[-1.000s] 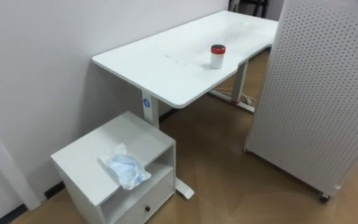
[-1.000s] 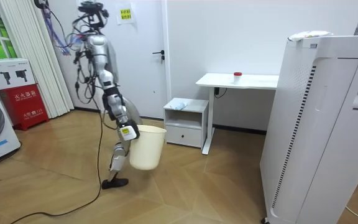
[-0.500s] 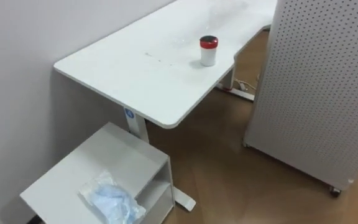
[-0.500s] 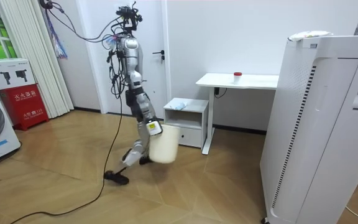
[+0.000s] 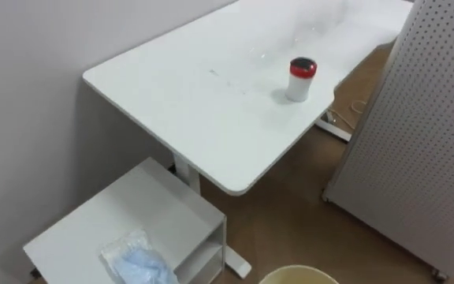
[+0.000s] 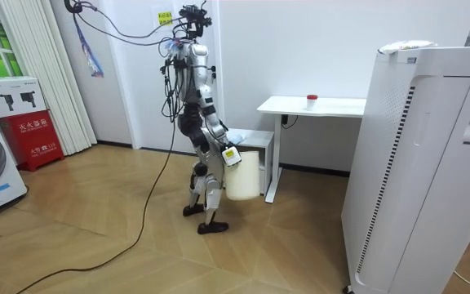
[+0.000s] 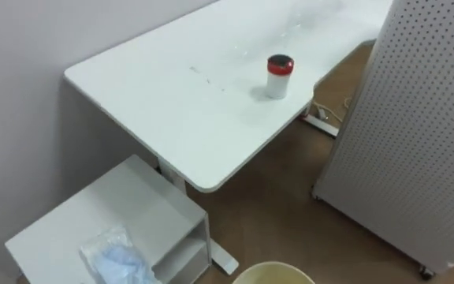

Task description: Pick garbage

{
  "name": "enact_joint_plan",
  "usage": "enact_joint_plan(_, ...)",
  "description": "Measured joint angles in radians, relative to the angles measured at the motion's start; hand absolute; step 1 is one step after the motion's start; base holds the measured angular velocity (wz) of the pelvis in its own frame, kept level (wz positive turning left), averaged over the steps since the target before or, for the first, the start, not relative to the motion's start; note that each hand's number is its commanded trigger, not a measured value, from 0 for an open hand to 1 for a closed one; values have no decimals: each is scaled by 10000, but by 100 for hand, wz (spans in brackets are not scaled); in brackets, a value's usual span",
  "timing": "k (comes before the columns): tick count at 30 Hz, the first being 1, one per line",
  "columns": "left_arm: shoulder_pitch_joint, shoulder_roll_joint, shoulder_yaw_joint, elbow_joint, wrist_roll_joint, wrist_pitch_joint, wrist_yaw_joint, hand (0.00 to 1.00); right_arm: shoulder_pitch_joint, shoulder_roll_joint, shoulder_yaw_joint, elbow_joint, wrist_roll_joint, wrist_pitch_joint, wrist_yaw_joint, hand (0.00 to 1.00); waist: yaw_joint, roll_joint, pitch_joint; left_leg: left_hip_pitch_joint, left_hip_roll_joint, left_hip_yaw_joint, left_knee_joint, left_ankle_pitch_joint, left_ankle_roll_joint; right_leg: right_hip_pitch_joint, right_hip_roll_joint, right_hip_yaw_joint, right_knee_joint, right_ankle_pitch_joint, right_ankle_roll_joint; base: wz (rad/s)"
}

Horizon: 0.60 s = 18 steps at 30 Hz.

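Robot has walked up to one cabinet (image 5: 124,221) | one bin (image 6: 241,174) at right hand (image 6: 229,155), grip I can't tell | one bag (image 5: 136,260) atop cabinet | one cup (image 5: 301,79) on desk (image 5: 187,95)

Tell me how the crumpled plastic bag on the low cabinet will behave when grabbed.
The plastic bag looks thin and crumpled, so it will probably be floppy and light, collapsing when squeezed. It seems to lie near the front edge of the cabinet top, so a push may slide it off.
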State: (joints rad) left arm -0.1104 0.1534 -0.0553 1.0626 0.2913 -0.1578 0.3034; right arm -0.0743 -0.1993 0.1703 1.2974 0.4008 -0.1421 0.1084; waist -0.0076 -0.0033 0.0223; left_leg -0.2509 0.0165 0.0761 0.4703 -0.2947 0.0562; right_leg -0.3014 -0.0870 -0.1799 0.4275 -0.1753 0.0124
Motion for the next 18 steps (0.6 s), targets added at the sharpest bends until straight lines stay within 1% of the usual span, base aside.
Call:
enact_joint_plan(2,-161,13,-9,1,9,-74,217,0,-195,-2,163,224,4,-3,51,100,5,4,30,-11,44,5,-159,15,-64,-37,32,-39,-99,16,-26,0)
enact_joint_plan(3,-265,24,-93,3,-26,-172,441,0,-383,-13,360,233,28,7,55,100,5,-5,110,-40,49,-5,-232,31,-90,-101,38,-56,-118,22,-36,0)
enact_joint_plan(5,-451,23,-339,14,-25,-302,708,0,-600,-6,692,245,45,1,36,100,10,-3,129,-285,50,-4,-215,35,-96,-376,25,-75,-70,32,-53,0)
enact_joint_plan(6,-581,25,-477,37,7,-429,877,0,-750,5,891,236,43,-15,24,100,6,-17,149,-484,44,3,-184,37,-97,-579,20,-94,-26,40,-67,0)
enact_joint_plan(7,-717,24,-568,113,29,-518,1037,0,-860,31,1071,235,32,-21,10,100,0,-34,195,-617,29,4,-118,38,-96,-726,7,-131,55,40,-67,0)
enact_joint_plan(11,-828,10,-667,94,86,-690,1510,0,-1052,204,1245,226,-31,-101,27,100,-126,-73,248,-1050,15,11,86,38,-92,-1110,-72,-265,222,41,-67,4)
enact_joint_plan(14,-864,-68,-696,94,61,-777,1884,0,-1123,386,1255,224,-19,-100,30,100,-146,-116,330,-1269,17,21,165,39,-91,-1303,-104,-387,260,66,-108,0)
enact_joint_plan(15,-870,-91,-792,94,50,-823,2015,0,-1158,418,1329,221,22,-102,30,100,-153,-118,343,-1407,19,14,243,39,-90,-1409,-157,-449,304,78,-129,0)
enact_joint_plan(17,-956,-107,-1021,97,-6,-843,2236,0,-1245,429,1496,218,202,-98,39,100,-167,-114,351,-1647,19,-3,378,37,-88,-1624,-162,-478,417,85,-141,6)
enact_joint_plan(18,-1039,-114,-1168,101,-62,-848,2402,0,-1319,438,1668,225,292,-90,48,100,-194,-101,368,-1799,28,-48,457,37,-88,-1718,-166,-522,431,104,-171,9)
